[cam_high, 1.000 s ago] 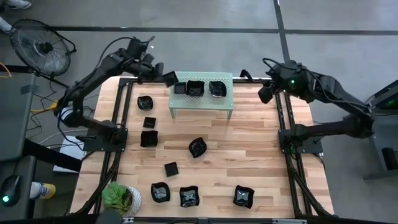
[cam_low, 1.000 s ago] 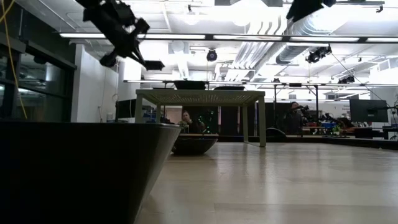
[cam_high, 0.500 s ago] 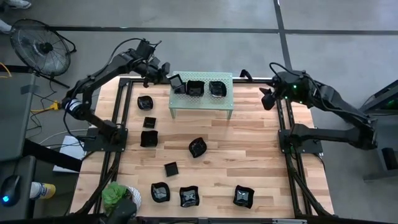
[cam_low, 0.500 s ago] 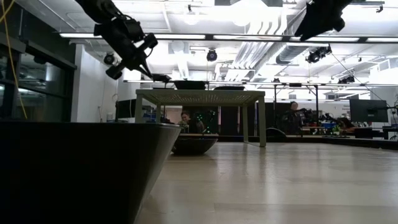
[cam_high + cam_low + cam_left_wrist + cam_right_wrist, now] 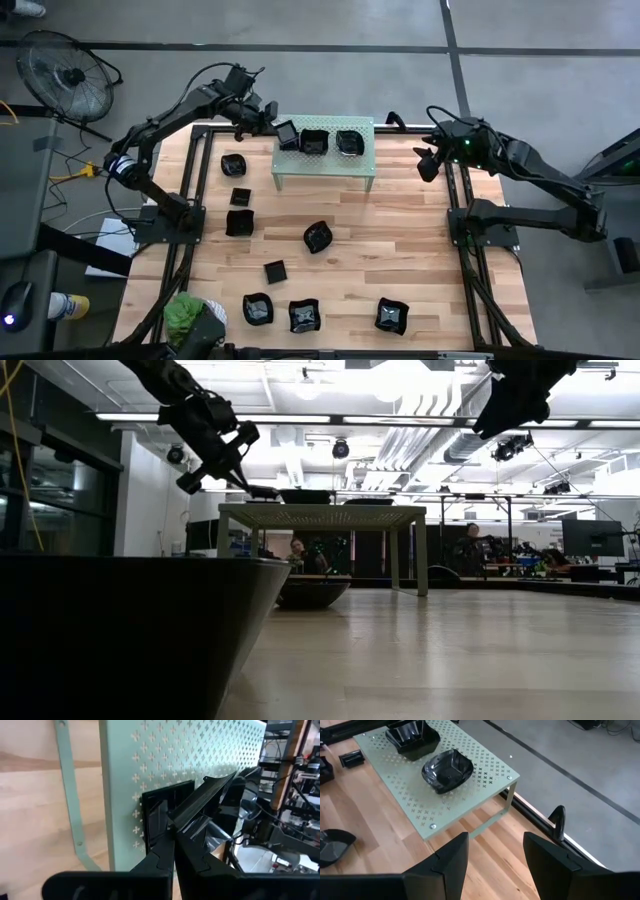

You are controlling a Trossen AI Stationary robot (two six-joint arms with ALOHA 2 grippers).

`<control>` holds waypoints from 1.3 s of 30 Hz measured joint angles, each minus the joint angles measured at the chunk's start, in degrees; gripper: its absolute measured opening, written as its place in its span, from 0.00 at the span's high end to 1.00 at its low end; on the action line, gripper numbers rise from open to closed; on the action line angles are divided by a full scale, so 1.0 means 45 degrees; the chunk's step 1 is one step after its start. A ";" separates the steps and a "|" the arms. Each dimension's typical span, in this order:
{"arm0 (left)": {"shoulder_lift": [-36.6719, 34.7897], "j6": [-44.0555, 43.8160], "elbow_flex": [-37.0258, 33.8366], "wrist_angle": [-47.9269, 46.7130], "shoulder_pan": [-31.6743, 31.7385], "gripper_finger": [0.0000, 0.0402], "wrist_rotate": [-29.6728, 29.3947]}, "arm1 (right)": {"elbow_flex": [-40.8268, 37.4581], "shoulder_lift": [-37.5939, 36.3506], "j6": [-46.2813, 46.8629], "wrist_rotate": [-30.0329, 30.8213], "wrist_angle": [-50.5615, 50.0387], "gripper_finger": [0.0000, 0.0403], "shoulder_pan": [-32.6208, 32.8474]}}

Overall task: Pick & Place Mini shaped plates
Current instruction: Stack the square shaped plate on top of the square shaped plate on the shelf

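Gripping a black plate (image 5: 285, 133) edge-on, left claw (image 5: 270, 126) clenched, over shelf's (image 5: 360, 160) left end

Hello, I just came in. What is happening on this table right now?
The robot is moving small black plates onto the pale green shelf. Its left hand is shut on the rim of a square plate and holds it at the shelf's left end, close to three plates that are already on top. The right hand is open and waits above the table's right edge, holding nothing. Several more plates lie on the wooden table.
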 joint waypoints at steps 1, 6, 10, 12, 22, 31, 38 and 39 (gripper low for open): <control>0.0000 0.0000 0.0000 0.0003 0.0004 1.00 -0.0024 | 0.0000 0.0000 -0.0029 0.0000 0.0014 0.54 0.0000; 0.0160 0.0240 0.0000 0.0044 0.0026 1.00 0.0252 | 0.0000 0.0000 -0.0166 0.0000 0.0016 0.54 0.0000; 0.0139 0.0850 0.0005 -0.0051 0.0360 1.00 0.0980 | 0.0000 0.0000 -0.0170 -0.0005 0.0020 0.54 0.0000; 0.0141 0.0964 0.0007 -0.0068 0.0666 1.00 0.1111 | 0.0000 0.0005 -0.0170 -0.0095 0.0015 0.54 0.0000; 0.1227 0.3769 0.3052 -0.4250 0.1795 1.00 0.0780 | 0.0000 0.0005 -0.0033 -0.0194 -0.0074 0.54 0.0000; 0.3987 0.6199 0.6071 -0.7969 0.1498 1.00 0.1045 | 0.0000 0.0005 0.0251 -0.0192 -0.0087 0.54 0.0000; 0.4448 0.6012 0.6363 -0.8052 0.0856 1.00 0.1271 | 0.0000 0.0005 0.0495 -0.0189 -0.0155 0.54 0.0000; 0.4495 0.5982 0.6370 -0.7992 0.0701 1.00 0.1330 | 0.0000 0.0005 0.0495 -0.0187 -0.0160 0.54 0.0000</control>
